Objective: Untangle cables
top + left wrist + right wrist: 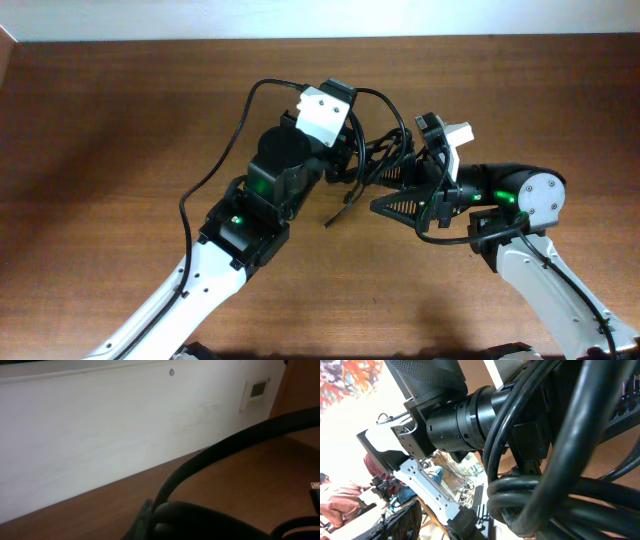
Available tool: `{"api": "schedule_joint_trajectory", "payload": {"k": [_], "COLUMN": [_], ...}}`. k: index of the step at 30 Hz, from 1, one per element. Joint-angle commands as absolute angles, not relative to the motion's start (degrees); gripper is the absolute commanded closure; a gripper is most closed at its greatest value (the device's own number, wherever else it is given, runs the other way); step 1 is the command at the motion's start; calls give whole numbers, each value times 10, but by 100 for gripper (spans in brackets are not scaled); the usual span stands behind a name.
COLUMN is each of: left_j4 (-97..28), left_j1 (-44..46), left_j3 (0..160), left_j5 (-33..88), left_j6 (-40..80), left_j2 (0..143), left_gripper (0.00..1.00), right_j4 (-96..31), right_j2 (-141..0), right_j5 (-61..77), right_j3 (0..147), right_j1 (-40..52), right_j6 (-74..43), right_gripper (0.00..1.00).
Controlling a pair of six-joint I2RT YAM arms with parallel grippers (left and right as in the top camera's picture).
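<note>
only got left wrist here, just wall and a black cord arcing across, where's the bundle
Observer: Overhead shows the cables bunched between the left arm and the right arm, near the middle of the table.
Operator: any loose end
Observer: Yes, one loose end sticks out at the lower left of the bunch, pointing down toward the near edge.
Operator: and the right pincer
Observer: The right pincer points left just below the bunch. It is partly open.
Operator: its wrist cam any help
Observer: No. Looped black cords close to the lens fill the right part of that view.
</note>
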State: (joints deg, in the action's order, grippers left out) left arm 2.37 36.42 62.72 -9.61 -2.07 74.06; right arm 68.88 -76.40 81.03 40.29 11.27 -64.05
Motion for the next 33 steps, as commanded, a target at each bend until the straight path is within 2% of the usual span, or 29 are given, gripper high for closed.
{"api": "schedule_joint_trajectory", "payload": {"k": [1, 6, 9, 12, 24, 28, 33], "left_j4": [21, 17, 17, 19, 20, 6, -12], "left_j1": [368, 369, 368, 368, 365, 362, 362], "left_j3": [630, 630, 630, 630, 630, 630, 630], "left_j5": [-87, -88, -92, -123, -241, -271, -288], "left_j6": [-8, -8, -9, -9, -9, -9, -33], "left_j2": [744, 744, 744, 744, 757, 758, 758], "left_gripper": [100, 100, 100, 100, 100, 100, 100], "right_j4": [693, 693, 693, 693, 695, 725, 736], "right_j2": [-757, -757, -757, -757, -757, -757, -757], "right_j5": [781, 776, 787, 808, 879, 879, 874], "right_j3": [408, 408, 408, 408, 408, 408, 408], "right_j1": [118, 118, 120, 128, 147, 146, 146], "right_j6": [-632, -632, -632, -632, -632, -632, -632], "right_gripper": [31, 31, 42, 48, 52, 70, 82]}}
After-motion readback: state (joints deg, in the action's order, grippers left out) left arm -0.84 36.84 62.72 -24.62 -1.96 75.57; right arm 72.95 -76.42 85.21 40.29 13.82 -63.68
